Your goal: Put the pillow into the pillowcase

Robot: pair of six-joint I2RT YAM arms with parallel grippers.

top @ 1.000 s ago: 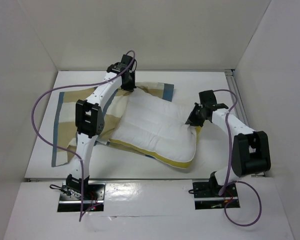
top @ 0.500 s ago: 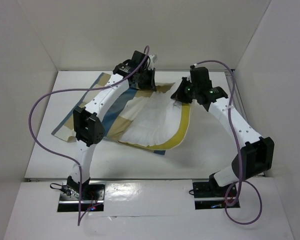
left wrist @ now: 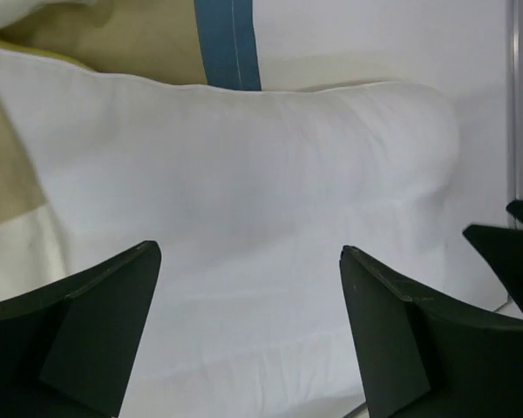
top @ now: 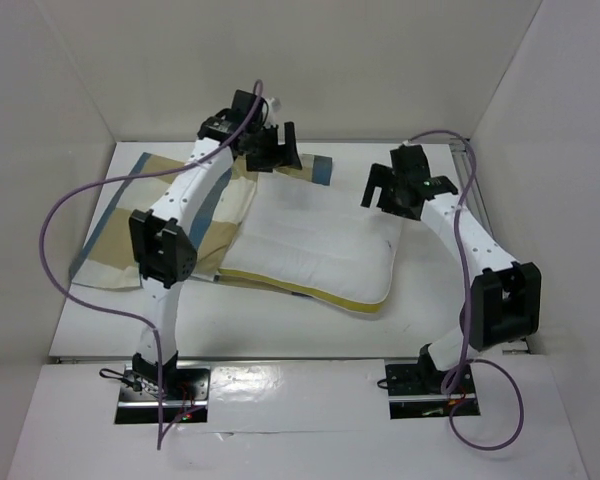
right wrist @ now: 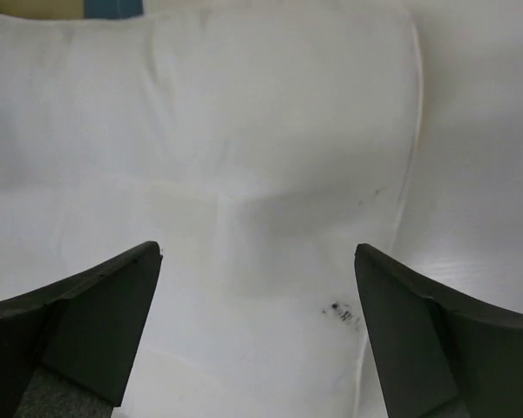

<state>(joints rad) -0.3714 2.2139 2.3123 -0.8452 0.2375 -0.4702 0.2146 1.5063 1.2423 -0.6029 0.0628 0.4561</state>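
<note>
The pillowcase [top: 110, 225] is spread at the left of the bench [top: 240, 325]. The pillow [top: 315, 240] is laid overlapping its right edge, almost wholly uncovered. The left end effector [top: 278, 152] is held spread and empty above the pillow's far left corner, the right end effector [top: 383, 192] likewise above the far right corner. Only the case's top layer should be pinched and lifted before the pillow is pushed leftward. The case's mouth cannot be located; the overlap is partly hidden.

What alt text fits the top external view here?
A white pillow lies mostly uncovered on the table, its left end meeting the checked pillowcase spread beside it. The left gripper and right gripper hang open over its far edge, holding nothing.
</note>
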